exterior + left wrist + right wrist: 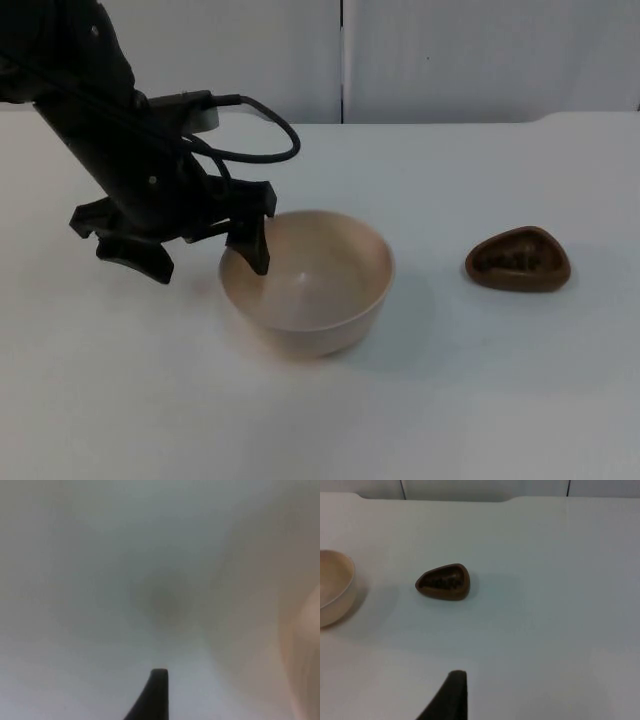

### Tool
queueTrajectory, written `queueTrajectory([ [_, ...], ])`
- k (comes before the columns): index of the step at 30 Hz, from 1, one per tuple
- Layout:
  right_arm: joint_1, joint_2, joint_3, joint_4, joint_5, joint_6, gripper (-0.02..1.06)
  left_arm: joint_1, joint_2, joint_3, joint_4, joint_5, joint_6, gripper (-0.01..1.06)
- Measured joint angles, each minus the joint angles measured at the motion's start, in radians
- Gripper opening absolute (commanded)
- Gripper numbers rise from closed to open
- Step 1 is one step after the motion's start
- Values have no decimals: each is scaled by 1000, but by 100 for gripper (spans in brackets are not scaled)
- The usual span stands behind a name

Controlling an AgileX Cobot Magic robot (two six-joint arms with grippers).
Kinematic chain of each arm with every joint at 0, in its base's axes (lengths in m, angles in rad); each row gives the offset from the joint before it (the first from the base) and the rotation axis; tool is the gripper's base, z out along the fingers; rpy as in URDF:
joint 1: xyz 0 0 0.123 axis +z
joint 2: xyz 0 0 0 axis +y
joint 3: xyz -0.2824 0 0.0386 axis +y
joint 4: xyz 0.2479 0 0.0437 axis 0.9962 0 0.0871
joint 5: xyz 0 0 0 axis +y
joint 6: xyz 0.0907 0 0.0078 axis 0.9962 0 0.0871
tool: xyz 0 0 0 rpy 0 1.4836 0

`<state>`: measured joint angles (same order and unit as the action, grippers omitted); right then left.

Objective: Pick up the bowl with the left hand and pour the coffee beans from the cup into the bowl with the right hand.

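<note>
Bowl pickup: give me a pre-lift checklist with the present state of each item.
1. Left gripper at the bowl's rim, one of its fingers inside, one outside: ok.
2. Fingers closed firmly on the rim: not yet.
3. Bowl upright on the table: ok.
4. Bowl holds nothing yet: ok.
5. Brown cup with coffee beans stands apart from the bowl: ok.
6. Right gripper grasping the cup: not ok, it waits short of it.
</note>
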<state>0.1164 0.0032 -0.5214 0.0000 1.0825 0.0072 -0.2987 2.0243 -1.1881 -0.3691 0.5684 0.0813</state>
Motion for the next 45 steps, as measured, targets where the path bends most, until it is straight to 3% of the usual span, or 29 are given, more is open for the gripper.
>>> queueTrajectory([
  [16,0,0,0,0,0,0,105,0,23,0,-6,2,-70,83],
  [19,0,0,0,0,0,0,105,0,23,0,-8,2,-74,71],
  [23,0,0,0,0,0,0,105,0,23,0,-20,-7,-81,43],
  [24,0,0,0,0,0,0,105,0,23,0,-24,-12,-81,43],
  [28,0,0,0,0,0,0,105,0,23,0,-33,-15,-81,23],
  [35,0,0,0,0,0,0,105,0,23,0,-44,-18,-81,2],
  [45,0,0,0,0,0,0,105,0,23,0,-80,-23,-67,0],
])
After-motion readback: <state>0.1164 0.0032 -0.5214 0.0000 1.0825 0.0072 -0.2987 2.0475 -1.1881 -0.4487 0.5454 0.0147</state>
